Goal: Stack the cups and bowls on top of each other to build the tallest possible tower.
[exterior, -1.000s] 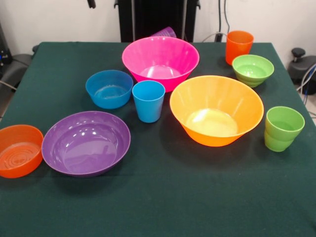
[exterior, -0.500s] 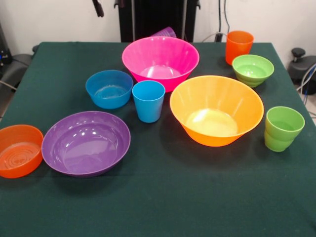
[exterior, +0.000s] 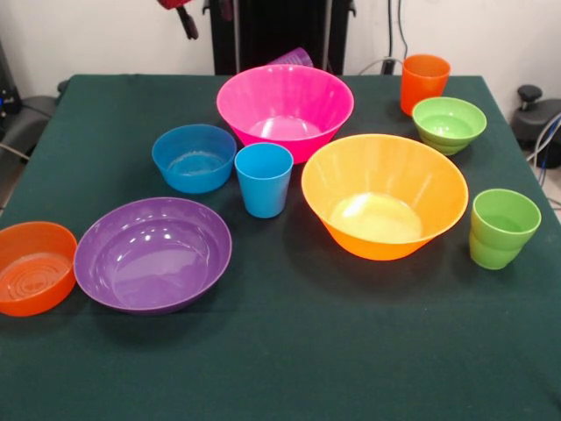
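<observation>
1. Nearest the camera, at the table's (exterior: 289, 368) left edge, an orange bowl (exterior: 33, 267) sits upright and empty, its rim partly cut off by the picture's edge.
2. Just beside it to the right, almost touching, lies the purple bowl (exterior: 152, 254), wide, shallow and empty.
3. Near the right edge stands the green cup (exterior: 502, 228), upright, its base stepped.
4. Left of it, the yellow-orange bowl (exterior: 384, 195) fills the middle of the cloth, empty and upright.
5. The blue cup (exterior: 264, 179) stands between that bowl and the blue bowl (exterior: 194, 158), close to both; whether it touches either cannot be told.
6. Behind the blue cup sits the pink bowl (exterior: 285, 110), upright and empty.
7. Toward the far right corner, the green bowl (exterior: 449, 124) stands just in front of the orange cup (exterior: 424, 82).
8. At the far edge, only the tilted rim of the purple cup (exterior: 292, 58) shows above the pink bowl.
9. Nothing is stacked; every piece rests on the green cloth.
10. Above the far left part of the table, a dark finger (exterior: 188, 24) of the claw hangs at the picture's top; the claw is wide open.
</observation>
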Controlling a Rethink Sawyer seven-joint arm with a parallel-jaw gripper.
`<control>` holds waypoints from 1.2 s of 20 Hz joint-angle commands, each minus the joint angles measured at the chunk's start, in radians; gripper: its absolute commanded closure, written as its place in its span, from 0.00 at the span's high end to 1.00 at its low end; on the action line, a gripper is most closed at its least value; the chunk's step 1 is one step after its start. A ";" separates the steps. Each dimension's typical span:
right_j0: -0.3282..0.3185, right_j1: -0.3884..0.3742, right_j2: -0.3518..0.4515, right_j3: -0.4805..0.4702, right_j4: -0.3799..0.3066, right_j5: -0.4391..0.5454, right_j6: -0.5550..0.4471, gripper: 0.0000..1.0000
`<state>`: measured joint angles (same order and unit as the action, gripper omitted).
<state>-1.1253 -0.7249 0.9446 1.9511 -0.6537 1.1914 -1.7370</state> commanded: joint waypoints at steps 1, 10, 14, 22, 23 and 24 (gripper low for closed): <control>0.010 0.047 -0.041 -0.012 -0.133 -0.087 0.117 1.00; -0.079 0.029 0.008 -0.078 -0.140 0.021 -0.086 1.00; -0.090 0.033 0.008 -0.128 -0.181 0.060 -0.164 1.00; -0.141 0.025 0.025 -0.191 -0.240 0.099 -0.319 1.00; -0.146 0.038 0.024 -0.211 -0.250 0.103 -0.354 1.00; -0.150 0.042 0.024 -0.219 -0.256 0.104 -0.375 1.00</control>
<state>-1.2815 -0.7141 0.9477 1.8435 -0.7934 1.1925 -1.8079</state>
